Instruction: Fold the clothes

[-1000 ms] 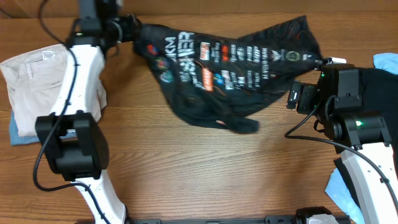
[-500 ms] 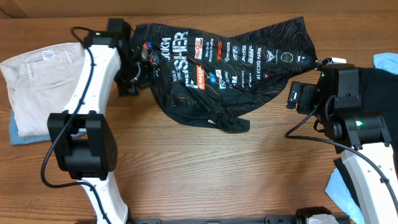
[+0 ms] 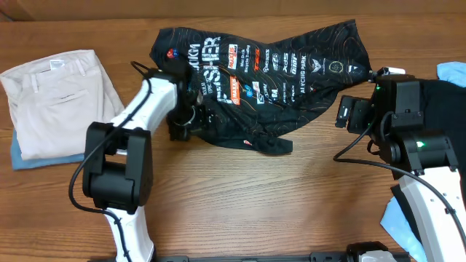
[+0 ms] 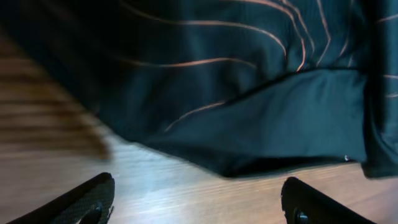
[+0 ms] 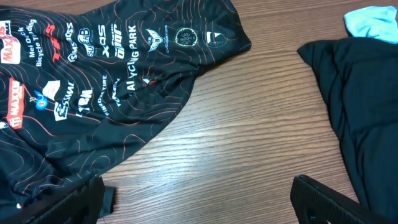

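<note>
The black sports top [image 3: 269, 80] with orange contour lines and logos lies spread, still rumpled, across the back middle of the table. My left gripper [image 3: 191, 120] is at its lower left edge. In the left wrist view the jaws [image 4: 196, 208] are open and empty over bare wood, with the top's hem [image 4: 249, 124] just ahead. My right gripper [image 3: 342, 113] is beside the top's right edge. In the right wrist view its jaws [image 5: 199, 205] are open and empty, with the top [image 5: 106, 93] to their left. A plain black garment [image 5: 360, 99] lies to the right.
Folded beige trousers [image 3: 54, 98] lie at the far left on a blue cloth [image 3: 29, 160]. The plain black garment [image 3: 444, 102] lies at the right edge, with a light blue cloth [image 3: 453, 71] behind it and another [image 3: 400, 222] at the front right.
My left arm has come from the top's back left corner to its lower left edge. The top has been let go and lies flatter. The right arm has not moved.
</note>
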Available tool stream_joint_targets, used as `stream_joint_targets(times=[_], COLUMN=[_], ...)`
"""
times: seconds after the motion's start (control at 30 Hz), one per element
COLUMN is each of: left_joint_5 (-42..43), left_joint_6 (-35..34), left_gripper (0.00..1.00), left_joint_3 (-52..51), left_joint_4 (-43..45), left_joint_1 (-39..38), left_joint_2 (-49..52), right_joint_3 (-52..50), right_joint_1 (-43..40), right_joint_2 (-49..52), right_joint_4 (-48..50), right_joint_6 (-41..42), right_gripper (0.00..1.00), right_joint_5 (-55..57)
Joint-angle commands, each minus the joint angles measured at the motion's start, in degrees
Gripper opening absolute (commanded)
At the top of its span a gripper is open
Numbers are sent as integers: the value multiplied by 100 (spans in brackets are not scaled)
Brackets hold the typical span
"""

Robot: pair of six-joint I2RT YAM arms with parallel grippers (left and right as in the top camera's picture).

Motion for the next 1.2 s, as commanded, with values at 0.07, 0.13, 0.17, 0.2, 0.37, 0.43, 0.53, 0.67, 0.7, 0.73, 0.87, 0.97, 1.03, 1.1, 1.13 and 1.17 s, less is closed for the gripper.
stream_joint_targets(times=[0.07,0.13,0.17,0.2,0.37,0.43,0.53,0.67,0.7,0.73,0.87,0.97,1.03,1.1,1.13,1.17], left_joint_5=[63,59,52,42,42,37,-42,-149,-149,-149,-146,-151,-179,-365,-487,-640], left_joint_6=[-601,-702,-713,-710,-710,-710,-710,-708,-708,-708,-702,-481,-306,-245,-225,-210], left_gripper=[84,82,80,79,62,52,45,33,27,22,5,4,4,4,4,4], left_joint_3=[-459,-575,-610,-632,-651,-651,-651,-651,-651,-651,-649,-619,-605,-605,-605,-605], left_joint_4=[533,671,717,765,1086,1141,1169,1156,1156,1152,1062,807,592,341,210,81], left_joint_1=[-149,-170,-173,-170,-170,-170,-170,-170,-170,-170,-157,-103,-13,125,212,315], left_joint_2=[-46,-46,-46,-46,-46,-46,-46,-46,-46,-46,-48,-101,-238,-474,-627,-804], right_joint_3=[72,72,72,72,72,72,72,72,72,72,72,72,72,70,72,72], right_joint_1=[-13,-13,-13,-13,-13,-13,-13,-13,-13,-13,-13,-13,-13,-13,-17,-20], right_joint_2=[-109,-109,-109,-109,-109,-109,-109,-109,-109,-109,-101,-59,-9,66,111,157], right_joint_4=[-7,-9,-9,-9,-7,-11,-11,-9,-9,-9,-9,-9,-9,-7,-9,-7], right_joint_6=[24,24,24,24,24,24,24,24,24,24,24,24,24,26,26,26], right_gripper=[100,100,100,100,100,100,100,100,100,100,100,100,100,100,100,100], right_joint_5=[15,13,13,13,13,15,13,13,13,15,15,13,13,13,13,13])
